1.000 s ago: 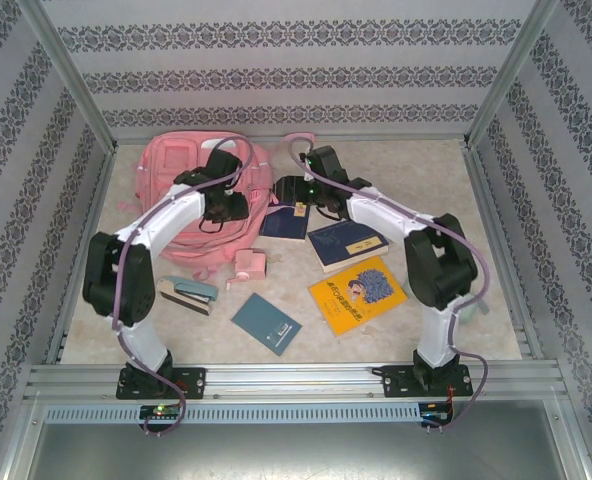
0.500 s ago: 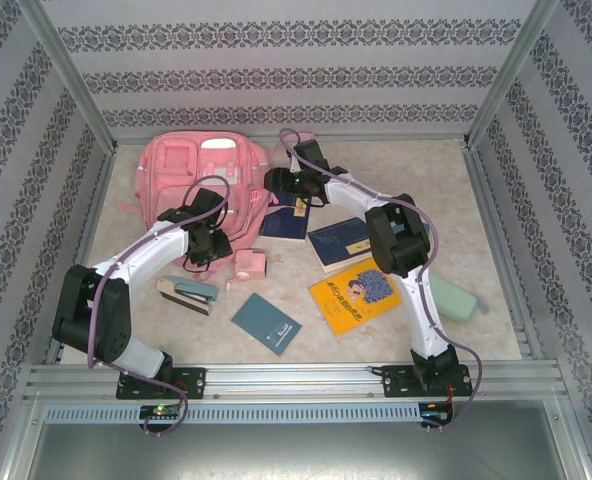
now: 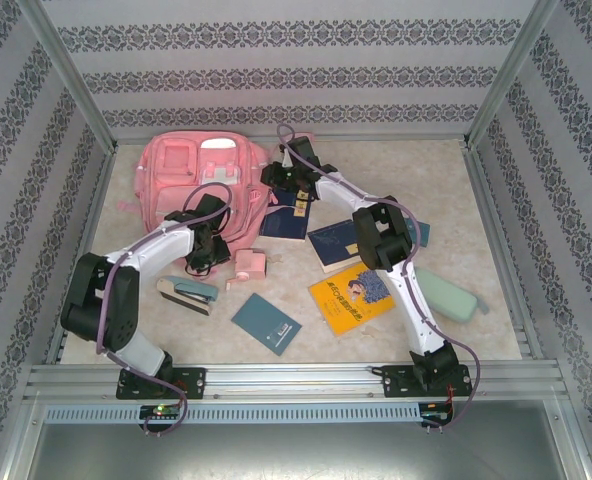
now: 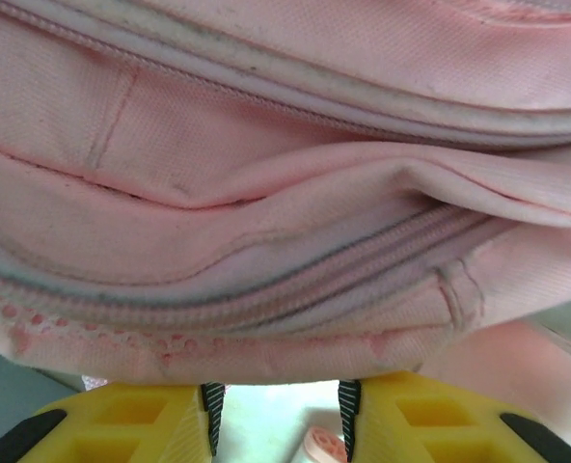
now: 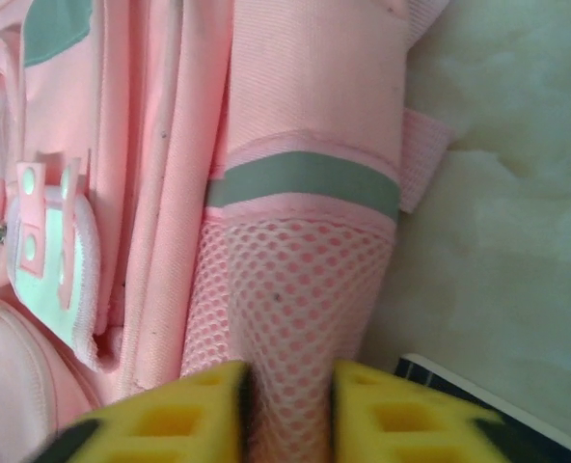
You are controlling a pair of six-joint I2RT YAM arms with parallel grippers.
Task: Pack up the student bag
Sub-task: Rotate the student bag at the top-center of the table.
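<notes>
The student bag [image 3: 198, 185], a large pink backpack, lies flat at the back left of the table. My right gripper [image 3: 276, 178] is at its right side. In the right wrist view the right gripper [image 5: 287, 386] is shut on the bag's pink mesh side pocket [image 5: 295, 289], which is pinched between the yellow fingers. My left gripper [image 3: 210, 238] is at the bag's near edge. In the left wrist view the left gripper [image 4: 278, 395] stands open, and the bag's hem [image 4: 266, 347] lies across its fingertips with bare table in the gap.
On the table near the bag are a dark blue book [image 3: 284, 220], a navy book [image 3: 344, 243], a yellow book [image 3: 356, 293], a teal notebook [image 3: 266, 322], a small pink pouch [image 3: 248, 265], a grey-teal stapler [image 3: 188, 292] and a green pencil case [image 3: 446, 296].
The right gripper moved left to the bag's side and closed on the mesh pocket. The left gripper drew back from the bag's top to its near edge.
</notes>
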